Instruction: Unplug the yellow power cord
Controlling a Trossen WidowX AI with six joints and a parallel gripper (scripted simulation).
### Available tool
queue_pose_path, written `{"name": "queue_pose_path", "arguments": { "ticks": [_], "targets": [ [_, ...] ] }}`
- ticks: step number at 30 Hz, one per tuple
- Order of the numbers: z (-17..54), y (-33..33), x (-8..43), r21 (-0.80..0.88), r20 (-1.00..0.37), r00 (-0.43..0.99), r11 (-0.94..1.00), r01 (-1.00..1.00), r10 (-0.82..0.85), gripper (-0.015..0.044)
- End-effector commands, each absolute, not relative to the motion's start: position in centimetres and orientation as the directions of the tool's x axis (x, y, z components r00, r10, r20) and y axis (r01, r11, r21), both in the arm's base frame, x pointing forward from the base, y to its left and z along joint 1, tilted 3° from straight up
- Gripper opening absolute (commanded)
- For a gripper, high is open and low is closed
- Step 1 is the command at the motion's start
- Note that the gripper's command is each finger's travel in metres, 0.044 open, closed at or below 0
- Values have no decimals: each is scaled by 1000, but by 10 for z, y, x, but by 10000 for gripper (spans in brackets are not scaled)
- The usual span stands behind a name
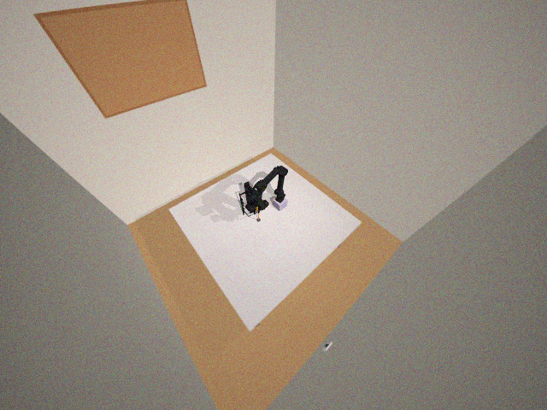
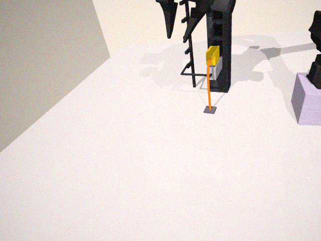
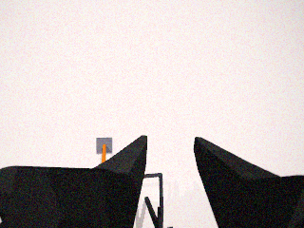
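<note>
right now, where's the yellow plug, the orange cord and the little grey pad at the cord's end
yellow plug [image 2: 212, 54]: exterior view, middle of its front face.
orange cord [image 2: 208, 88]: exterior view, midway down its length.
grey pad [image 2: 209, 110]: exterior view, its flat top.

Top view: very high up near the ceiling, looking steeply down into a room corner, far off; whole white square floor mat in frame, black jointed robot arm tiny.

Exterior view: low and close, just above the mat, facing the tall black upright power strip with yellow block plug and orange cord front-on; pale purple base block cut by the right edge.

Wrist view: mounted behind the two black tapered fingers, looking along them down at the mat, close.

Shared across all three: orange cord and small grey square anchor plate, plus the thin black ladder-like rack.
</note>
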State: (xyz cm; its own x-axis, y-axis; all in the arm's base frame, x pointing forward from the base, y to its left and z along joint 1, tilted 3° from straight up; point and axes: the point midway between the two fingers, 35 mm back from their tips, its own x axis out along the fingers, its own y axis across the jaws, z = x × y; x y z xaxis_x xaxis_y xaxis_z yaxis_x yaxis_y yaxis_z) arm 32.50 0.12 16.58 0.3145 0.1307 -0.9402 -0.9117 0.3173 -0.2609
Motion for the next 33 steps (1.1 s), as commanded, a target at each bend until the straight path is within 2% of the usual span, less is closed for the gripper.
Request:
{"name": "queue_pose_path", "arguments": {
  "ticks": [1, 4, 33],
  "targets": [
    [117, -32, 284, -43, -998, 57, 323, -946, 32, 160],
    [105, -41, 270, 27, -1000, -25, 324, -946, 9, 160],
    [105, -66, 263, 26, -1000, -26, 324, -946, 6, 160]
  ]
}}
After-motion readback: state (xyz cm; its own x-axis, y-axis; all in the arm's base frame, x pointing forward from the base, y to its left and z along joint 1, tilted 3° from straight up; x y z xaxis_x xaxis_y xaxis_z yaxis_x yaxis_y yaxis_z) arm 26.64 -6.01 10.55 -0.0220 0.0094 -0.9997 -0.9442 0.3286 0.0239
